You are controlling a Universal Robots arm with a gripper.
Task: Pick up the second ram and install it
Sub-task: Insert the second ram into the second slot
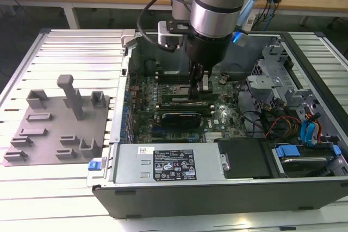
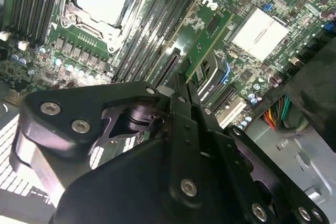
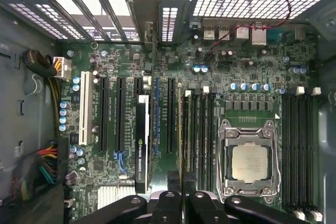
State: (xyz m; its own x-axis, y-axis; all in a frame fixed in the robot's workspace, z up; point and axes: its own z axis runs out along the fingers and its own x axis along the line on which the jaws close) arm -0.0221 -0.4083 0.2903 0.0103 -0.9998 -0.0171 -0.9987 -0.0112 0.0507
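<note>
Inside the open computer case, motherboard bay
Gripper: black metal fingers drawn nearly together, pinching a thin board edge-on above the memory slots.
Second ram: thin green strip held in the gripper above the slot row beside the processor socket; its lower end hidden by the fingers.
Writing: white label on the power supply, print too small to make out.
Tray: grey moulded plastic blocks, on the slatted table, at the exterior view's left.
</note>
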